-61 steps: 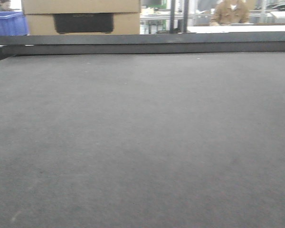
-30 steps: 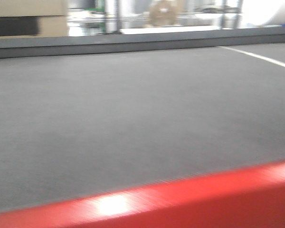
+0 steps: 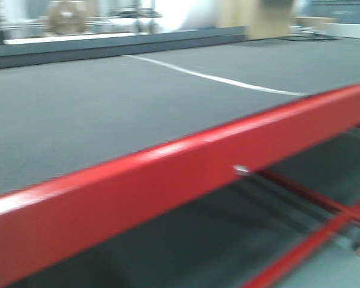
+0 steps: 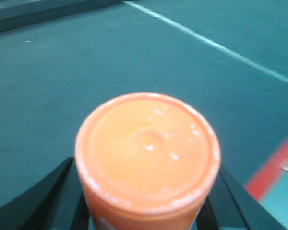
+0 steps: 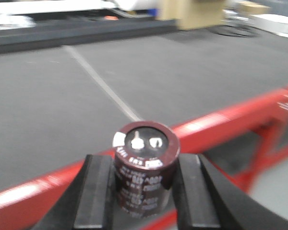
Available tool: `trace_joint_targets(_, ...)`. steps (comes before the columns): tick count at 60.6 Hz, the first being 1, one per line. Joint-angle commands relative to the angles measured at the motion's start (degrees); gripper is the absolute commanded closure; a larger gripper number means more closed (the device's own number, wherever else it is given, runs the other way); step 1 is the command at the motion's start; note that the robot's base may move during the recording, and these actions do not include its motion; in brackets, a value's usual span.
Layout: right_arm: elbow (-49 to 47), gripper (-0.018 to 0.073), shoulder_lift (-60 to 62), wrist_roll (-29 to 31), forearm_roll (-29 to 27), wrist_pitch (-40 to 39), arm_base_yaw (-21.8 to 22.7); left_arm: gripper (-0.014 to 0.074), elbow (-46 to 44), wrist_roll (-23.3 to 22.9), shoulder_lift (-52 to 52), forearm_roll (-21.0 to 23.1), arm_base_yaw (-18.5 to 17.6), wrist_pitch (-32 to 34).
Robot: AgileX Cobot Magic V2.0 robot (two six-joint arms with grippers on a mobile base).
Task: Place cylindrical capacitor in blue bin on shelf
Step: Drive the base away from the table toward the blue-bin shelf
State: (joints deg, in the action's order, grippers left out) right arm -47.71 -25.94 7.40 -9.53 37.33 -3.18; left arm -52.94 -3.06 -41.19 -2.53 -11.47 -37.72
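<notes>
Dark maroon cylindrical capacitor (image 5: 145, 167) pinched upright in black right gripper (image 5: 145, 194) over grey table's red edge (image 5: 216, 117), likely transit-ready; black left gripper (image 4: 146, 206) clamps orange plastic cylinder (image 4: 147, 148).

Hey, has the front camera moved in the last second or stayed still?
Yes. It swung right and backed off: the white line on the grey table slid leftward in frame, and the red rail, at the bottom of the frame before, now crosses the view.

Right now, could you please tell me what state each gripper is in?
Left gripper: shut on an orange cylinder.
Right gripper: shut on the cylindrical capacitor.
</notes>
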Motion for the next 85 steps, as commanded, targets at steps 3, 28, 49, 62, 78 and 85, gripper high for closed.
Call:
trace_joint_targets(3,-0.13,0.0721,0.35,-0.01,0.27,-1.33,-0.18,0.0707,-0.39,-0.04,0.22,-0.03,-0.42,1.21)
trace_joint_targets(28,-0.13,0.0721,0.35,-0.01,0.27,-1.33,-0.18,0.0707,-0.39,-0.04,0.22,-0.03,-0.42,1.21)
trace_joint_targets(49,-0.13,0.0721,0.35,-0.01,0.27,-1.33,-0.18,0.0707,-0.39,-0.04,0.22,-0.03,-0.42,1.21)
trace_joint_targets(62,-0.13,0.0721,0.35,-0.01,0.27,-1.33,-0.18,0.0707,-0.39,-0.04,0.22,-0.03,-0.42,1.21)
trace_joint_targets(78,-0.13,0.0721,0.35,-0.01,0.27,-1.33,-0.18,0.0707,-0.39,-0.04,0.22,-0.03,-0.42,1.21)
trace_joint_targets(85,-0.13,0.0721,0.35,-0.01,0.27,-1.33,-0.18,0.0707,-0.39,-0.04,0.22,-0.03,-0.42,1.21)
